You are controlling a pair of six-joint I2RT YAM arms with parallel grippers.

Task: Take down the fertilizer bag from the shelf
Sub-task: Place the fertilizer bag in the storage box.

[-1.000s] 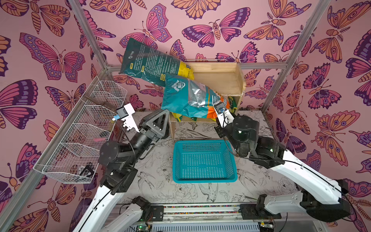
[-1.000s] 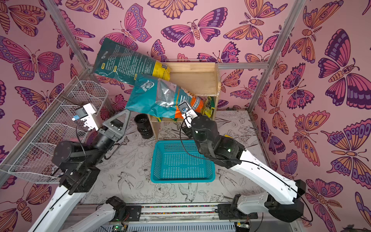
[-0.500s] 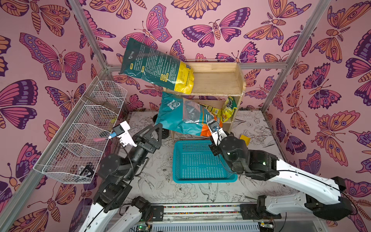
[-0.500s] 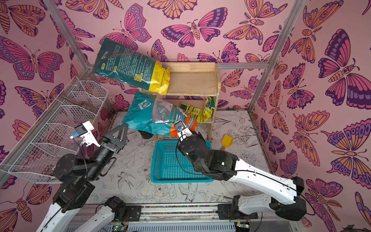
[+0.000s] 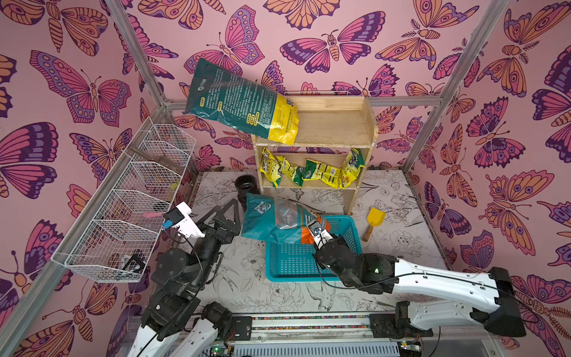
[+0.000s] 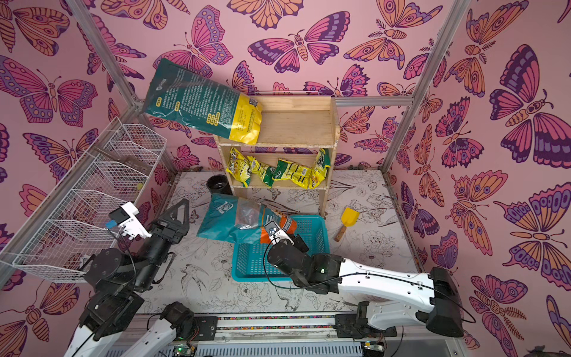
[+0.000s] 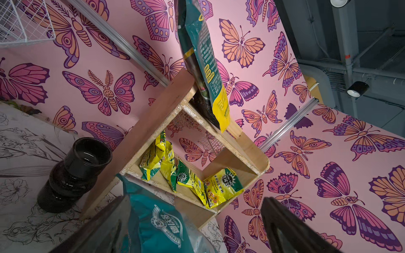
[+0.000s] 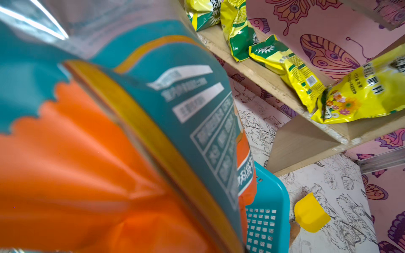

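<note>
Lowering of the fertilizer bag (image 5: 272, 221), seen in both top views. Compared with a second earlier, when it is level with the top tier of the shelf (image 5: 335, 129), the bag now hangs well below both tiers, in front of the shelf's legs. Its orange end is over the middle of the rear edge of the blue basket (image 5: 350, 238), and its teal end reaches out beyond the basket over the tabletop (image 5: 401, 247), towards the black pot (image 5: 245, 185). The bag is thus clear of the shelf, and the taking-down is judged nearly complete: only setting down and release remain. The right tool (image 5: 314, 229) is closed narrowly on the orange end. The right arm, drawn back from the shelf, stretches low across the tabletop with its wrist turned upward over the basket. The left tool (image 5: 224, 214) stands wide and holds nothing. Its arm has also pulled back and down from the shelf, and it points toward the bag's teal end. In the left wrist view that end (image 7: 157, 219) appears between the spread fingers (image 7: 285, 225), though whether it touches either cannot be told. A second, green and yellow bag (image 5: 241, 102) stays on the top tier, leaning out over the left rim. The small yellow packets (image 5: 321, 171) on the lower tier are undisturbed.
</note>
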